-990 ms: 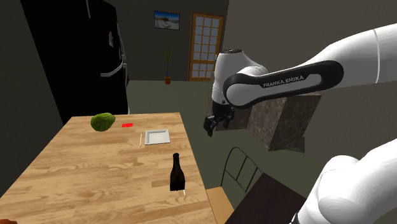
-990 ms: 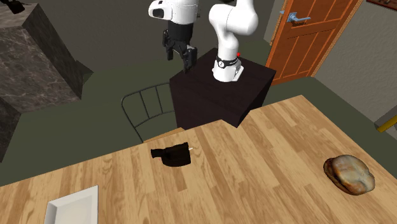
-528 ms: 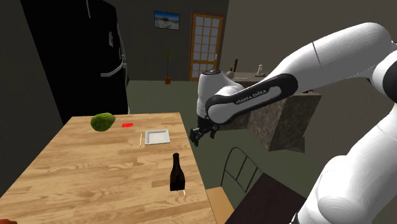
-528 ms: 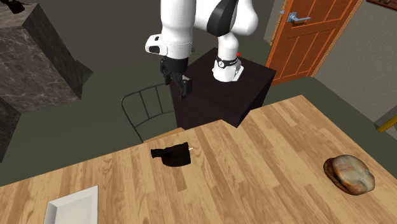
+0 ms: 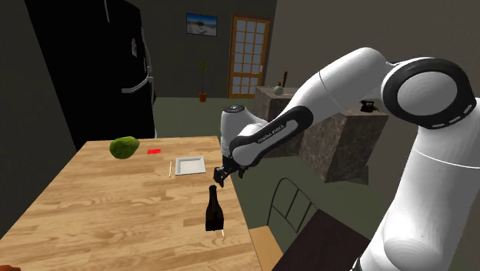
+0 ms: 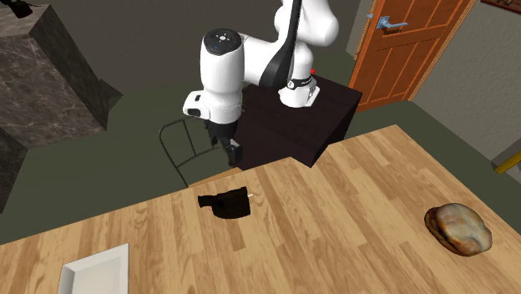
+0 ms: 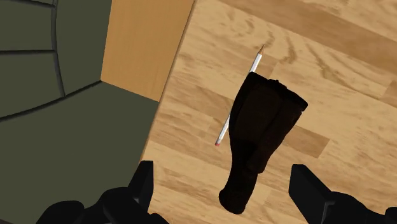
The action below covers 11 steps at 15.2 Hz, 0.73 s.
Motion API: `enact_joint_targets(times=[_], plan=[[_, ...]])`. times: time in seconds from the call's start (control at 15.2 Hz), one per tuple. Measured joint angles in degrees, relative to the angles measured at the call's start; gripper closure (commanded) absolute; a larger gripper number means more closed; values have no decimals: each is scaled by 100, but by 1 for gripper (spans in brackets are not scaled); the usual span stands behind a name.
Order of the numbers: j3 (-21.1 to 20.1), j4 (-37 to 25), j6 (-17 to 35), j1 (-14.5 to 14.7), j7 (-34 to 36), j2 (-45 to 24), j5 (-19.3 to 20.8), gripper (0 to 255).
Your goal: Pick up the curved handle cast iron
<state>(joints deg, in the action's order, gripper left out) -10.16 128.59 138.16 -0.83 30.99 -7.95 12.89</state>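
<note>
The all-black two-finger gripper (image 5: 219, 175) hangs with its fingers (image 7: 143, 180) spread wide and nothing between them in contact. In the second exterior view the gripper (image 6: 233, 150) sits off the table's far edge, above the curved wire back of a chair (image 6: 188, 142), apart from the dark brown, bottle-shaped cast iron piece (image 6: 225, 205).

In the shoulder view that piece (image 5: 213, 209) lies just below the fingertips, close to the table edge on the stand's side. Open air lies above it and toward the arm. Across the light, plank-grained wooden table (image 5: 115, 215) the boards around it are bare.

Beside its base lies a thin white pencil (image 7: 238, 98), and past the table edge the chair's tan wooden seat (image 7: 143, 44) sits over an olive floor. Farther along the table are a white square plate (image 5: 190, 165), a small red thing (image 5: 154, 152) and a green rounded lump (image 5: 124, 147).

A tall black refrigerator (image 5: 115, 69) stands behind the table, a stone-patterned block (image 5: 346, 142) beyond the arm, and an orange door (image 6: 409, 46) behind the stand.

The piece (image 7: 261, 127) lies on its side with its long axis flat along the wood and its narrow neck toward the gripper.
</note>
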Motion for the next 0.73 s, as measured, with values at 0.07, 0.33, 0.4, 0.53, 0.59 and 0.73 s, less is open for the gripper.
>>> enact_joint_targets(times=[0.07, 0.33, 0.4, 0.53, 0.59, 0.73], plan=[[12, -137, 92, 24, 100, -247, 78, 0], [96, -766, 348, 157, 438, -1188, 323, 0], [119, -936, 380, 191, 498, -1401, 362, 0], [167, -1298, 429, 263, 609, -1827, 427, 0], [197, -1492, 463, 297, 652, -2059, 459, 0], [237, -1599, 561, 328, 705, -2274, 506, 0]])
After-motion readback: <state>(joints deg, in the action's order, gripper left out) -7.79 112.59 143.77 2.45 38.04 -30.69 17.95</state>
